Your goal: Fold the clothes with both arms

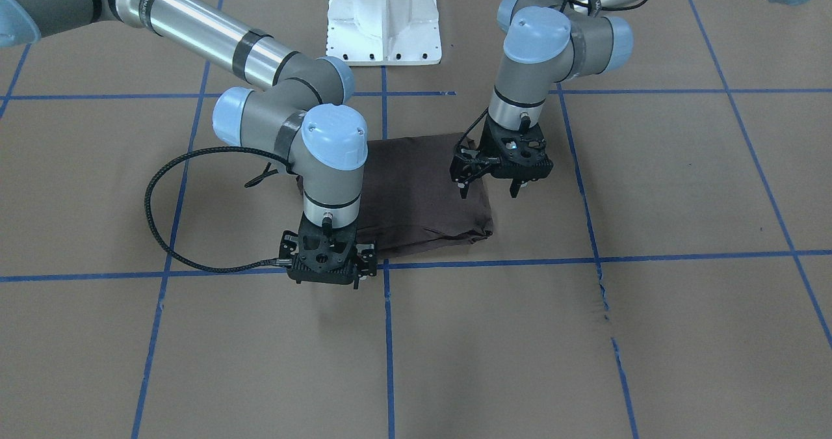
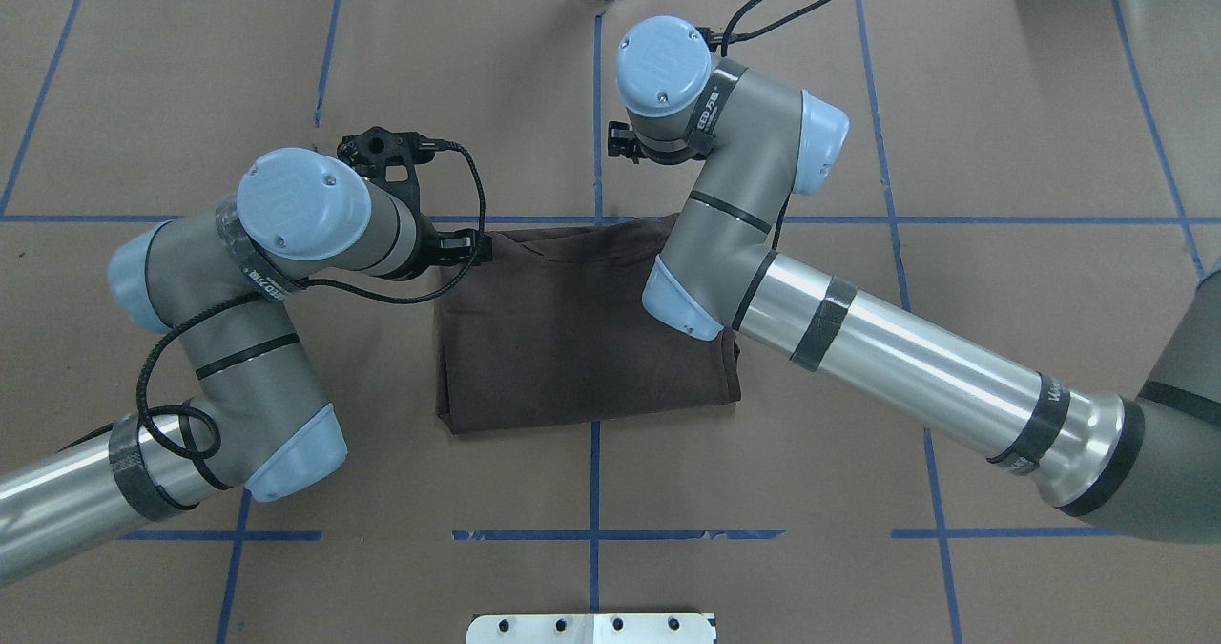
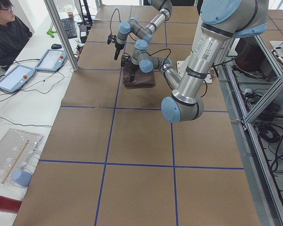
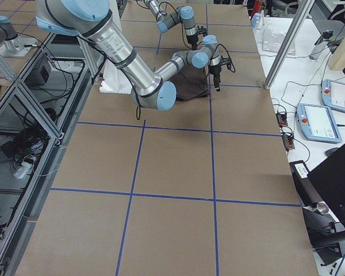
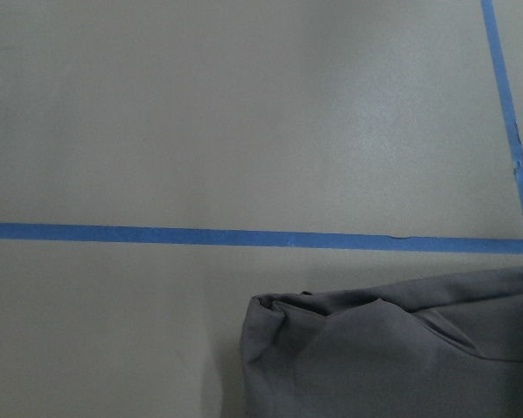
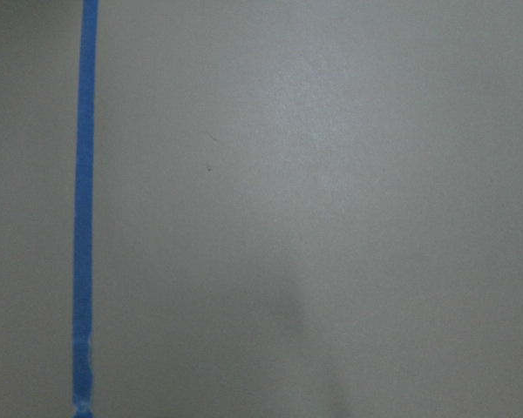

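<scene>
The clothes are one dark grey-brown T-shirt (image 1: pixel 416 192), folded into a compact rectangle (image 2: pixel 572 339) flat on the brown paper near the table's middle. My left gripper (image 1: pixel 489 194) hangs just above the shirt's edge on my left side. Its fingers are spread open, point down and hold nothing. The left wrist view shows a rumpled corner of the shirt (image 5: pixel 401 357) below a blue tape line. My right gripper (image 1: pixel 328 283) is low over the paper just off the shirt's far corner on my right. It looks open and is empty. The right wrist view shows only paper and tape.
The white pedestal base (image 1: pixel 383 23) stands at the robot's side of the table. Blue tape lines (image 2: pixel 593 477) grid the paper. A person (image 3: pixel 4 28) sits at a side desk with tablets (image 3: pixel 14 77). A control pendant (image 4: pixel 319 123) lies beyond the far table edge.
</scene>
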You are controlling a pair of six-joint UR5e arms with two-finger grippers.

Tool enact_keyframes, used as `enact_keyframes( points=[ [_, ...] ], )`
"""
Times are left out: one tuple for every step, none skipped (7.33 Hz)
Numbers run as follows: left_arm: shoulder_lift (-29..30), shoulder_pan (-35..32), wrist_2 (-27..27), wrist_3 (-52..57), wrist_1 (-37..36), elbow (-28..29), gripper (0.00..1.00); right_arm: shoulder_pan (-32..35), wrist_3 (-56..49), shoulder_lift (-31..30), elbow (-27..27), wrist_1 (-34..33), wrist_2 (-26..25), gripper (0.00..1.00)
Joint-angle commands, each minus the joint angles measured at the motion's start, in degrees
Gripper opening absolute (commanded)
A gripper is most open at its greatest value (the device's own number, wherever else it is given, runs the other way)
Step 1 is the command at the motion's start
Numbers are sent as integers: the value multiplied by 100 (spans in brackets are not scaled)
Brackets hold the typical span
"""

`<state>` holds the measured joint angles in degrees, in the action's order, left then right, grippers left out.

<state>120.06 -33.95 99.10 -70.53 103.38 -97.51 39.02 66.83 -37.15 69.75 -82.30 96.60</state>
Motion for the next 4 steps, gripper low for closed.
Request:
enact_keyframes(
  points=[
    [236,142,-40,-224,-29,564,100,105,-125,-186,414,-5,289,100],
    [394,143,-49,-225,-29,863,100,105,-126,-335,582,-6,289,100],
    [439,143,-49,-225,-11,953,100,105,-126,-406,627,-6,289,100],
    [440,134,-40,-216,6,1049,100,105,-143,-407,628,-6,289,100]
  ],
)
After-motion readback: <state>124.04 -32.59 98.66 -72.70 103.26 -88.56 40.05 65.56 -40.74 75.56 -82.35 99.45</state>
